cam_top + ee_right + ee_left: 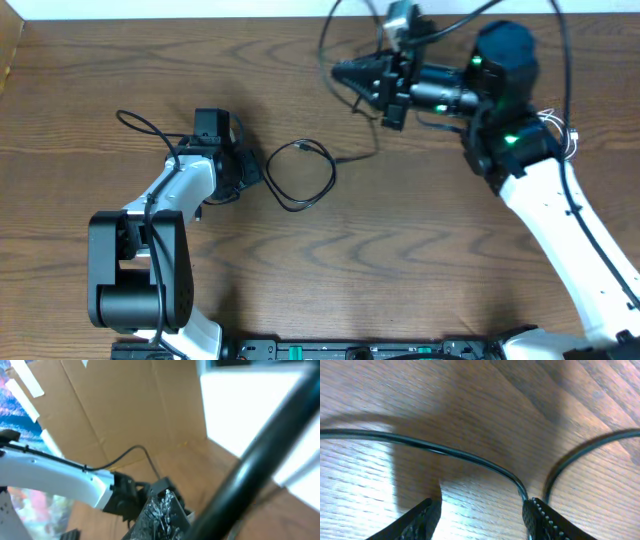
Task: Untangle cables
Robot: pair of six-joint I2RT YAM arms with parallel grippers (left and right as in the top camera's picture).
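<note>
The overhead view alone shows the whole layout. A thin black cable [331,180] lies in an open loop on the brown wood-grain table [400,260], left of centre. From the loop a strand runs right and then rises toward the right gripper [338,72], which is lifted over the far side of the table and points left. Beside that gripper a second thin black loop [322,45] stands in the air. Whether it belongs to the same cable cannot be told.

The left gripper [257,171] is low at the table loop's left edge. Only the left wrist view shows the contact there. Its two black ribbed fingertips [540,520] stand well apart, about half spread, with bare wood between them. The cable [445,450] sweeps in from the left and ends against the tip of the finger on the right of the frame, touching it but not pinched. A second curve of cable [590,445] leaves from just beside that same tip toward the upper right.

The right wrist view adds what the overhead hides: a tan cardboard wall [125,410], the white left arm [50,475] and a blurred black strand [260,455] close to the lens. Its ribbed fingers [160,515] sit together at the frame's centre. In the overhead they taper to one point, so they appear closed, with the strand seemingly pinched between them.
</note>
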